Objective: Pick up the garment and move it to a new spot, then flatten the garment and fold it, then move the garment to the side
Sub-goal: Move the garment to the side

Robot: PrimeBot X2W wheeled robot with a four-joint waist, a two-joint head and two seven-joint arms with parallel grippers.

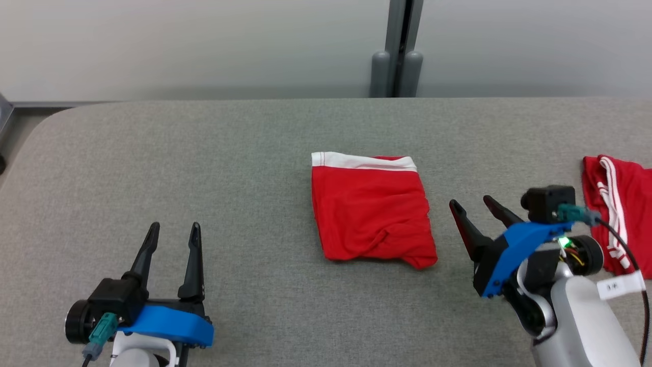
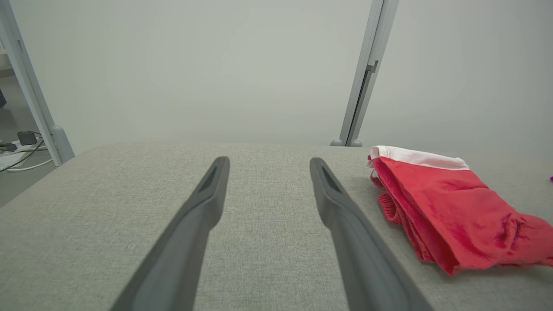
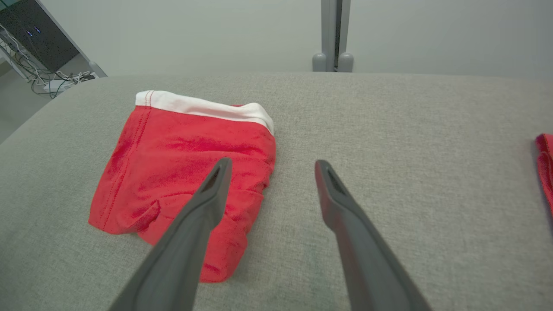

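Note:
A red garment with a white waistband lies folded into a rough square at the middle of the grey table. It also shows at the right in the left wrist view and at the left in the right wrist view. My left gripper stands open at the lower left, well apart from the garment, nothing between its fingers. My right gripper is open just right of the garment's lower right corner, above the table, holding nothing.
A second red garment with white stripes lies at the table's right edge, behind my right wrist. A grey post stands behind the table's far edge. Cables lie on the floor beyond the left edge.

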